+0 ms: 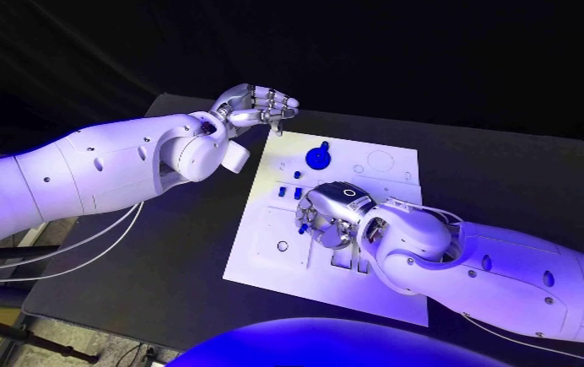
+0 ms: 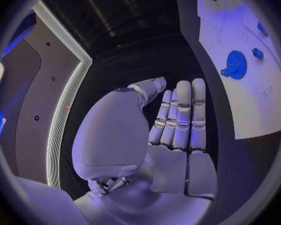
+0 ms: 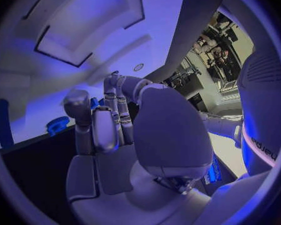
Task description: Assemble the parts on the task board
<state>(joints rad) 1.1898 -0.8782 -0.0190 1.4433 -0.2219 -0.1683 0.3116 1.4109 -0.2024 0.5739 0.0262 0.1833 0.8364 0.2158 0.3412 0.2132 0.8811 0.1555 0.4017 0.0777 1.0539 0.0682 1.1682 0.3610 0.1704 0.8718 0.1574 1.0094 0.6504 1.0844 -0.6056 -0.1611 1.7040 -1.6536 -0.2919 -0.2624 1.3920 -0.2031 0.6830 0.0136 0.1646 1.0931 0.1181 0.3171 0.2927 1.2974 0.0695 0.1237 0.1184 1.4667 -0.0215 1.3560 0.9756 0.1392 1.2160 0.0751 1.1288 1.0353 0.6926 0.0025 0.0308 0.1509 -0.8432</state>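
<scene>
Right hand: seen in the head view at centre frame, palm down over the middle of the task board; fingers are curled toward the plate, and a small blue peg is pinched between the fingertips. In the right wrist view the fingers are shown bent forward, with the small blue peg held at their tips. Left hand: held above and left of the board's upper edge, off the plate, fingers curled in; in the left wrist view the fingers are pressed together side by side with nothing held. Round blue gear: seated flat on the board's upper middle. Small blue parts: standing in a short row on the board between the gear and the right hand. Progress, as judged: the gear and a few pegs appear placed; several outlined recesses, including a circle at upper right and a small ring at lower left, are left unfilled, so the assembly is taken as partly done. Bench: black, matte, carrying the white board at centre. Room: dark beyond the bench's far edge.
</scene>
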